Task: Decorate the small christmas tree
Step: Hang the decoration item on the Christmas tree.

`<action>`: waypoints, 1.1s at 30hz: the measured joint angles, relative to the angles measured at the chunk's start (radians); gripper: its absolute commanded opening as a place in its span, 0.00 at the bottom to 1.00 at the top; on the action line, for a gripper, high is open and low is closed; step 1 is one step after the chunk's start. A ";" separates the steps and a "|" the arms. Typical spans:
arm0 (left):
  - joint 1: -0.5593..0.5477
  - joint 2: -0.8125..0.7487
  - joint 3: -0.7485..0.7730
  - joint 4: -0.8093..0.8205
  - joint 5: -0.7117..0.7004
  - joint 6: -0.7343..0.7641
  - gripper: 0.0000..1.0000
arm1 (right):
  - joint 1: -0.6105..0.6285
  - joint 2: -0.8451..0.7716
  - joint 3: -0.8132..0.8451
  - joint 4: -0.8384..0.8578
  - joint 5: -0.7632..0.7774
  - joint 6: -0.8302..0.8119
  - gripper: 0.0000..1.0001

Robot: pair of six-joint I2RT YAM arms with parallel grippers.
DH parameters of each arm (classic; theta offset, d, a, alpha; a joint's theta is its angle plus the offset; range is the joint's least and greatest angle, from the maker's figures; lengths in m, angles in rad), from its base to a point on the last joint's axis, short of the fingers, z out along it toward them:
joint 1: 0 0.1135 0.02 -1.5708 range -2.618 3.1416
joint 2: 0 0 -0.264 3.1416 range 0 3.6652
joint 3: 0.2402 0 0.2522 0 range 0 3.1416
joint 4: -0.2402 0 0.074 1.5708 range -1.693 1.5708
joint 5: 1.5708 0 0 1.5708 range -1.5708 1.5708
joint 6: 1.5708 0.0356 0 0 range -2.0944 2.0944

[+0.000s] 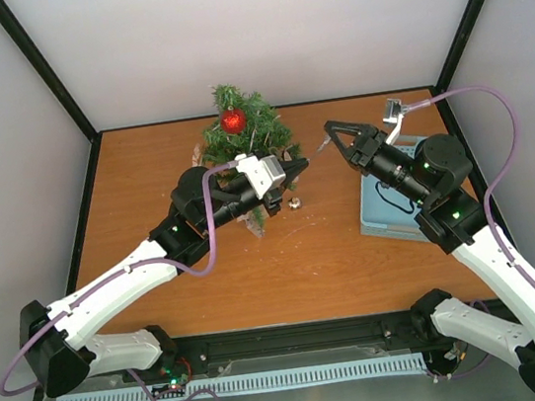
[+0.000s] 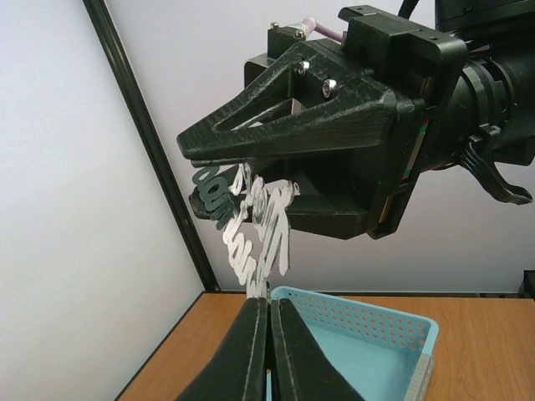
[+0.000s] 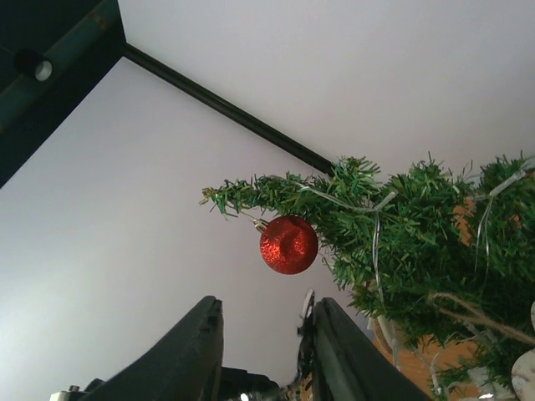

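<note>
The small christmas tree [image 1: 250,143] stands at the back middle of the table with a red glitter ball [image 1: 232,121] hung near its top. Both also show in the right wrist view, the tree [image 3: 418,234] and the ball [image 3: 288,244]. My left gripper [image 1: 302,165] is just right of the tree. In its wrist view it [image 2: 269,311] is shut on the lower end of a flat silver script ornament [image 2: 255,230]. My right gripper [image 1: 335,143] is open, its jaws on either side of the ornament's upper end. The ornament shows edge-on [image 3: 307,305] against one right finger.
A light blue perforated basket [image 1: 386,216] sits at the right under the right arm and also shows in the left wrist view [image 2: 376,330]. A small silvery ornament [image 1: 295,202] lies on the wooden table by the tree's base. Black frame posts and white walls enclose the table.
</note>
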 measured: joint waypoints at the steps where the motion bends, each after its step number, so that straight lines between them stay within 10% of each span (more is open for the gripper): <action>1: 0.000 0.000 0.000 -0.003 0.000 0.000 0.01 | 0.000 -0.002 -0.003 0.000 0.001 0.000 0.41; 15: 0.013 -0.004 0.048 -0.199 -0.167 -0.169 0.01 | 0.001 -0.256 -0.131 -0.151 0.164 -0.204 1.00; 33: 0.145 -0.080 0.118 -0.519 -0.321 -0.503 0.01 | 0.001 -0.349 -0.109 -0.339 0.267 -0.470 1.00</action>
